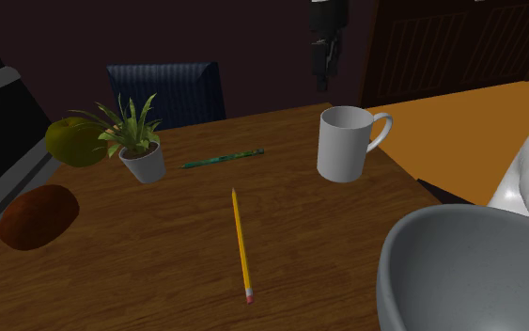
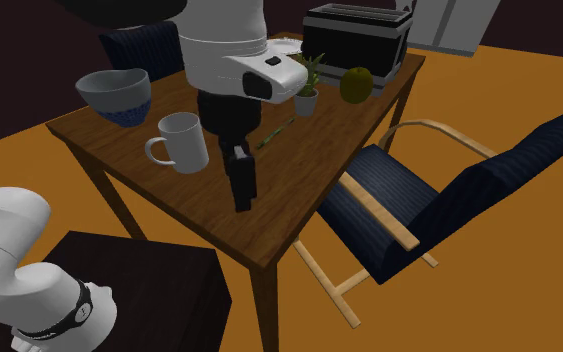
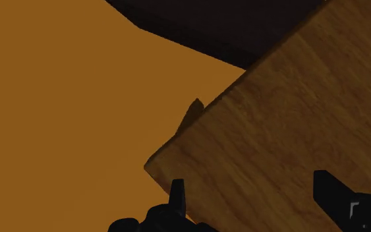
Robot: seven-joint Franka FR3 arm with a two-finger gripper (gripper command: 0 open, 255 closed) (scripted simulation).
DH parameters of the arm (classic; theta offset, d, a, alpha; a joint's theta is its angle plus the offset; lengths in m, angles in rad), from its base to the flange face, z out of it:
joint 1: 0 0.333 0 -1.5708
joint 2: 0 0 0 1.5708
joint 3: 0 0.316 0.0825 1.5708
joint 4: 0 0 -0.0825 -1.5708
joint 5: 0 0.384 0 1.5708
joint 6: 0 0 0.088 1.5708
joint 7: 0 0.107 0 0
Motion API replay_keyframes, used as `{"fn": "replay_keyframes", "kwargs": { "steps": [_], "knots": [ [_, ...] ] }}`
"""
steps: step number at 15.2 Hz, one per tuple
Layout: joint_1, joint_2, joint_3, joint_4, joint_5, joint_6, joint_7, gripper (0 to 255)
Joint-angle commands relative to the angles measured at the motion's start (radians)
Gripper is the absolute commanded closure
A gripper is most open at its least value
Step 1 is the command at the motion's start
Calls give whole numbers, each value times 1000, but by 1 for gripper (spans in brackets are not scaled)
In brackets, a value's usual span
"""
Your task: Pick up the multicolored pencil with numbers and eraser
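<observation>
Two pencils lie on the wooden table [image 1: 140,273]. A mottled green, patterned pencil [image 1: 223,158] rests between the potted plant and the mug, and it also appears in the second exterior view [image 2: 277,131]. A yellow pencil [image 1: 241,243] with a pink eraser end lies nearer the shoulder camera. I cannot make out numbers on either. My black gripper [image 1: 322,68] hangs high above the table's far edge, beyond the mug and apart from both pencils. It points down [image 2: 242,198]. In the wrist view the gripper [image 3: 254,198] is open over a table corner [image 3: 296,118], holding nothing.
A white mug [image 1: 347,141], a small potted plant [image 1: 140,141], a green fruit [image 1: 74,141], a brown rounded thing [image 1: 37,216] and a grey bowl [image 1: 469,273] stand on the table. A black appliance [image 2: 354,40] sits at one end. Blue chairs [image 2: 449,200] flank the table.
</observation>
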Motion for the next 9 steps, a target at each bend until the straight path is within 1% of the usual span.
{"fn": "replay_keyframes", "kwargs": {
  "steps": [1, 9],
  "knots": [
    [29, 43, 29, 27, -2, 4, -27, 0],
    [132, 224, 142, 182, -33, -18, -129, 0]
  ]
}}
